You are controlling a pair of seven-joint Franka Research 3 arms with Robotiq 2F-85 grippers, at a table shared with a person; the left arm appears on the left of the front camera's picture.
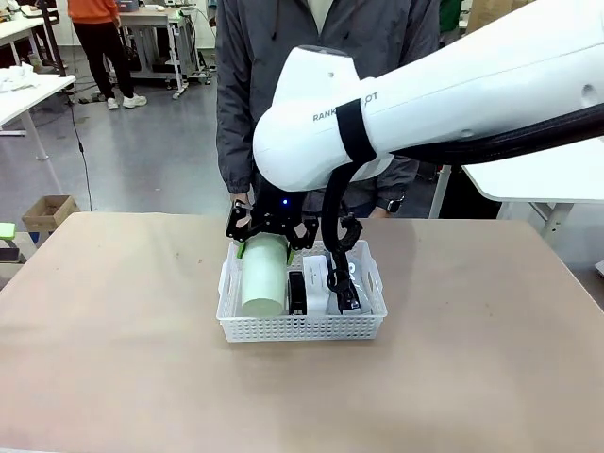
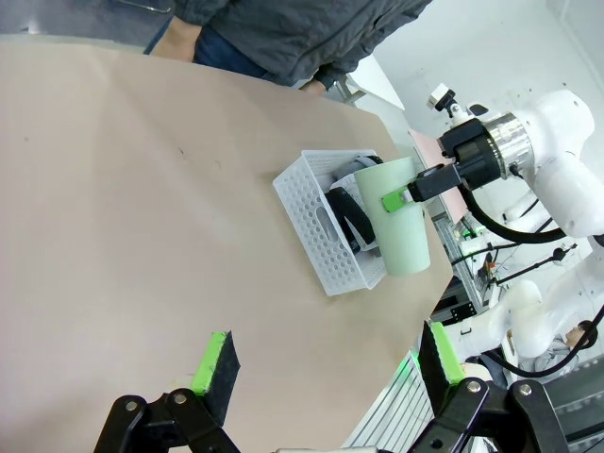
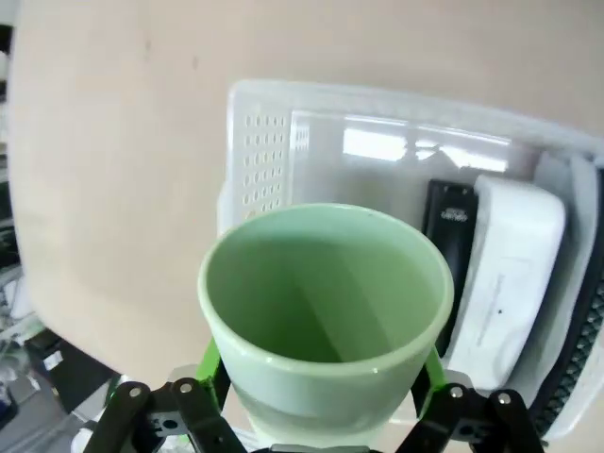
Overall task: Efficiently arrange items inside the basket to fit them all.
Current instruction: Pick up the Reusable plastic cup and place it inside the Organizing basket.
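1. Right gripper (image 1: 269,231) – pads clamped on either side of pale green paper cup (image 1: 264,274), near its rim. Cup lies tilted, base toward basket's near wall, hanging over the left end of the bay.
2. Basket (image 1: 300,327) – white, perforated, directly under the gripper, on the table (image 1: 113,330).
3. Black stapler (image 1: 296,291) – inside basket, just beside the cup on its right, lying lengthwise.
4. Small white box (image 1: 314,283) – next slot over from the stapler, further right of the gripper.
5. Grey soft pouch (image 3: 576,311) w/ black strap – far right end; strap loops up above the rim.
6. Left gripper (image 2: 326,363) – fingers spread wide, nothing between them, well apart from the basket.
7. Person's hand (image 1: 242,200) – just behind the gripper at far table edge.
8. Risks (est.):
   - Cup thin; too hard a squeeze could crush it.
   - Free bay looks barely cup-wide; lowering off-line may catch rim or ride up on stapler.
   - Release while tilted = cup could roll out.
   - Strap may snag fingers on exit.
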